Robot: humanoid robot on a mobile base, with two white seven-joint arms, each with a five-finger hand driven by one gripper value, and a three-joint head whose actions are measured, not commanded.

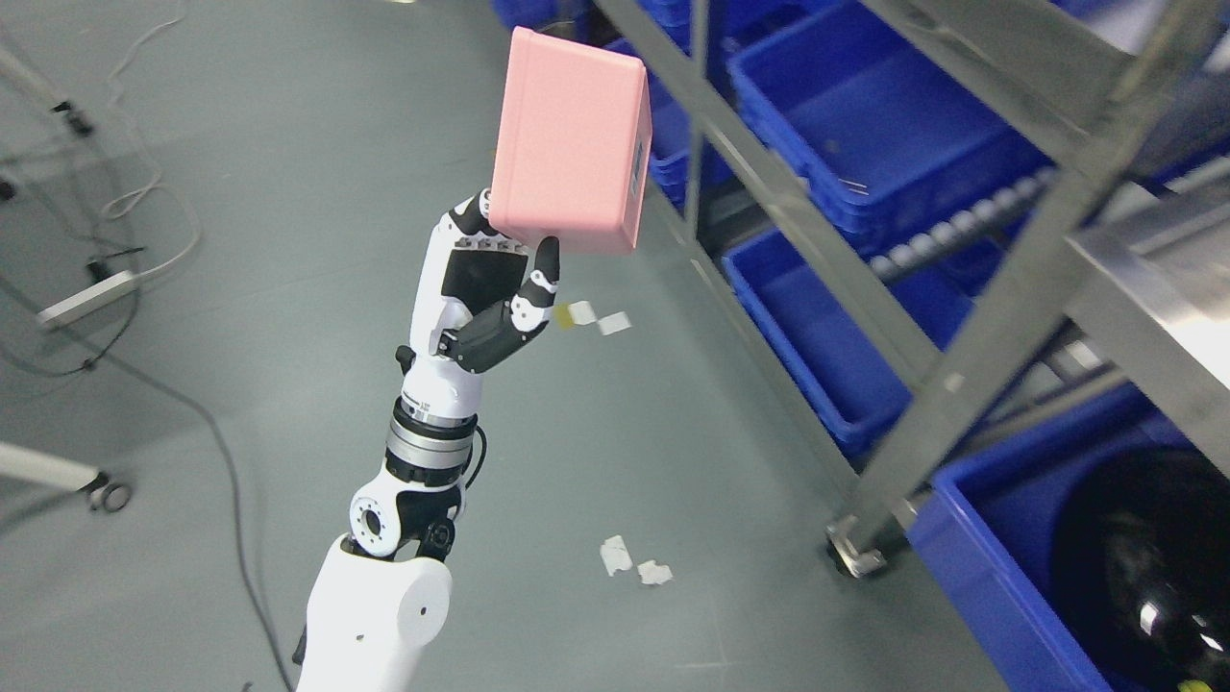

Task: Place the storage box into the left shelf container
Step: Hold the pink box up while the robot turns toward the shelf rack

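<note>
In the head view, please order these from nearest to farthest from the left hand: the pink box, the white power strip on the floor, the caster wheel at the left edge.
1. Pink box: held in the left hand.
2. Power strip: on the floor, far left.
3. Caster wheel: lower left; close to the strip's rank, slightly farther.

shelf post point(740, 144) beside open bins point(865, 115)

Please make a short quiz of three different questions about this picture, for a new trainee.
1. True or false: the pink storage box is already inside a blue bin on the shelf.
2. Which hand holds the box? A) left B) right C) none
3. Fill in: the box is held up over the grey ____.

Key:
1. False; it is in the air, left of the shelf.
2. A; the left hand grips its lower edge with the fingers.
3. Floor.
</note>
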